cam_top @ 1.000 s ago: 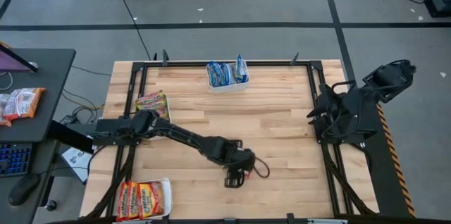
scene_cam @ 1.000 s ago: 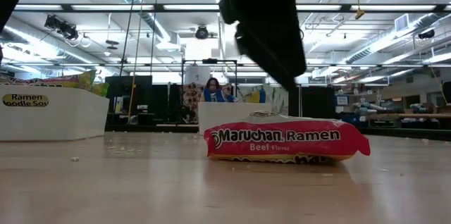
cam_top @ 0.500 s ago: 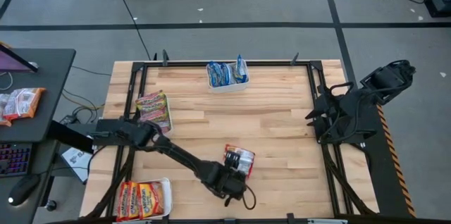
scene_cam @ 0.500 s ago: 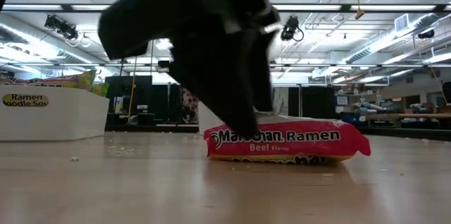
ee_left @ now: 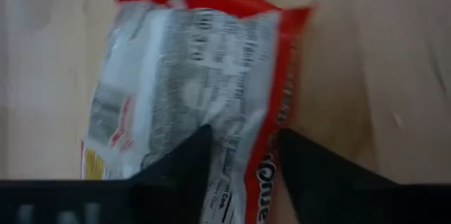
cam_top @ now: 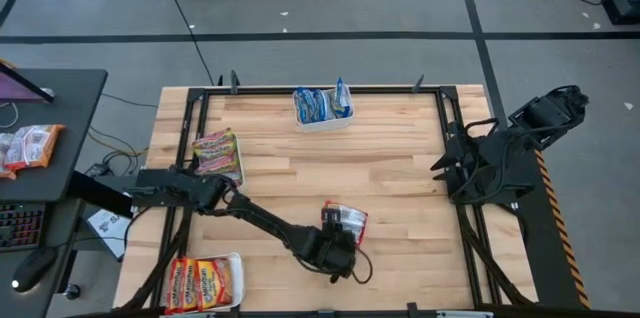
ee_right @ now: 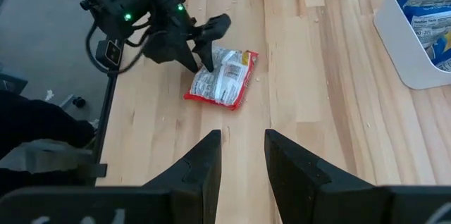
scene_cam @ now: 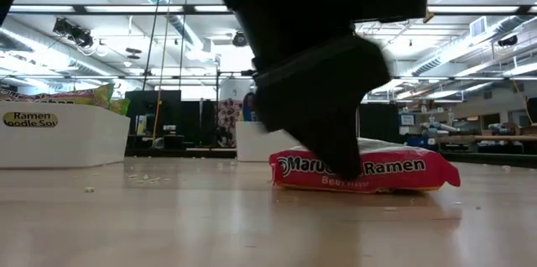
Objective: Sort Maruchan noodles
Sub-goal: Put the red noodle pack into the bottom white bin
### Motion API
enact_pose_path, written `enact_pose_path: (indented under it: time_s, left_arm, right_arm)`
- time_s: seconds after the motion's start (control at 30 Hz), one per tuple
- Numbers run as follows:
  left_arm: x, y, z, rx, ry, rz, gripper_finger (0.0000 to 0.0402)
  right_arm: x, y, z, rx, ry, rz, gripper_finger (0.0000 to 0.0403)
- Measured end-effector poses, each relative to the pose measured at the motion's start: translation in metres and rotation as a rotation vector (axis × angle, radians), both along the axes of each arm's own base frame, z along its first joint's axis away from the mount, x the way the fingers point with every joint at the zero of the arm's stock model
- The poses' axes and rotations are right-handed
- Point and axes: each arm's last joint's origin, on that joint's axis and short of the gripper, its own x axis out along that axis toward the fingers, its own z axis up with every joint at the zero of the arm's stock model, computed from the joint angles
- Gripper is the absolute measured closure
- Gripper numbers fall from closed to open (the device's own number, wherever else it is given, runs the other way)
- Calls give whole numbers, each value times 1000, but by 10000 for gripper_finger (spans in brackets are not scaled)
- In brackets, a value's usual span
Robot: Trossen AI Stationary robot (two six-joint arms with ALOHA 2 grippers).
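Note:
A red-white Maruchan noodles packet (cam_top: 346, 220) lies flat on the wood table, near its front edge and a little right of the middle, printed back up (ee_left: 190, 76). My left gripper (ee_left: 243, 139) slants down onto the packet's near end, open, its two fingers astride one long red edge. In the low view it stands dark in front of the packet (scene_cam: 403, 170). At the table's right edge my right gripper (ee_right: 243, 136) hangs high and open, holding nothing. My left gripper comes at the packet slanting down from the table's near-left side. One finger (ee_left: 184, 160) lies on the packet's printed back; the other (ee_left: 310, 175) stands just outside the red long edge (ee_left: 271, 146). The packet stays flat on the table.
A white tray (cam_top: 322, 118) with blue packets stands at the far edge. Green-yellow packets (cam_top: 218, 153) lie at the left, and a tray (cam_top: 236, 263) of orange packets sits at the near left corner. Bare wood spreads to the packet's right.
My left gripper turned almost in place, uncovering the packet. It then sank onto the packet's near end, rolling as it went. The packet has slid a little toward the table's right edge, still flat.

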Motion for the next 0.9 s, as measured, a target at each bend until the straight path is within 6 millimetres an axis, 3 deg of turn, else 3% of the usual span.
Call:
enact_pose_path:
  time_s: [0.23,0.5,0.67,0.9]
  left_arm:
    - [9,23,0,-210,-61,314,384]
    - [1,51,30,-355,-47,592,397]
    - [-14,62,87,-459,-117,699,398]
    - [-51,49,136,-631,-106,881,400]
  right_arm:
    - [5,3,1,13,-21,0,287]
    - [14,11,3,17,-48,90,287]
    - [22,16,4,-5,-75,162,287]
    - [32,25,1,-4,-68,240,287]
